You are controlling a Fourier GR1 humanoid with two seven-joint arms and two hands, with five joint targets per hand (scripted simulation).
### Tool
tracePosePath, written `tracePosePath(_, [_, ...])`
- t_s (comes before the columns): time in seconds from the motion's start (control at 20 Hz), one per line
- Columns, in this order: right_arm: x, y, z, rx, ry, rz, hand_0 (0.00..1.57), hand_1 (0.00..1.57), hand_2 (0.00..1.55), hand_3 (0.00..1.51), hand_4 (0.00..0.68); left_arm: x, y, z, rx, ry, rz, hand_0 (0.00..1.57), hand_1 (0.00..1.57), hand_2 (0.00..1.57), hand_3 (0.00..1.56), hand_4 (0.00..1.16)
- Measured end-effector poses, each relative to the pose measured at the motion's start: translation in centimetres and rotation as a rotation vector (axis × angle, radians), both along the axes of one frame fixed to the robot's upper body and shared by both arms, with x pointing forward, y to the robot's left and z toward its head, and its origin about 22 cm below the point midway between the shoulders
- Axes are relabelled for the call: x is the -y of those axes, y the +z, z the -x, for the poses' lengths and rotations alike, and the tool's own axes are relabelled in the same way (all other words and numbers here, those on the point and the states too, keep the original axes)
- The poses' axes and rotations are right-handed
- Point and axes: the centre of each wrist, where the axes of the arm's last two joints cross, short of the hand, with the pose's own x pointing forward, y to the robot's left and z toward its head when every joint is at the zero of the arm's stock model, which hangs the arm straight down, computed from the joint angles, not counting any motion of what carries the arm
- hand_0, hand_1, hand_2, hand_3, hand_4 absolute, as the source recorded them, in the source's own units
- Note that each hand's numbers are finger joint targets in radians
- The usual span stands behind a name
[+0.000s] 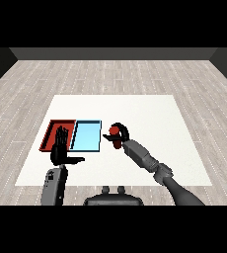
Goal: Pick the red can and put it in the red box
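The red can (114,130) sits just right of the light blue tray (86,136), and my right hand (119,137) is curled round it, fingers arching over its top and thumb at its left. The can's middle is hidden by the hand. The red tray (51,133) lies at the left, beside the blue one. My left hand (61,148) hovers over the red tray's near right corner with straight fingers pointing away and thumb stretched to the right, holding nothing.
Both trays lie side by side on the white table (150,118). My right forearm (147,160) crosses the table from the lower right. Bare table surface stretches behind and to the right of the can.
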Motion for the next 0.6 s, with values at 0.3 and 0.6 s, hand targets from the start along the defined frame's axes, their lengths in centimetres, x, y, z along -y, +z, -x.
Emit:
tracePosePath(0.3, [-1.0,1.8,-0.5,0.103,-0.021,-0.022,1.54,1.54,1.46,1.38,0.582,0.1,0.0,0.0,0.001,-0.012,-0.006,0.0,0.0,0.0,0.0,0.0])
tracePosePath(0.6, [-1.7,3.7,-1.0,0.187,-0.03,-0.039,1.54,1.54,1.47,1.4,0.617,0.8,-0.1,-0.1,0.0,-0.014,-0.024,0.0,0.0,0.0,0.0,0.0])
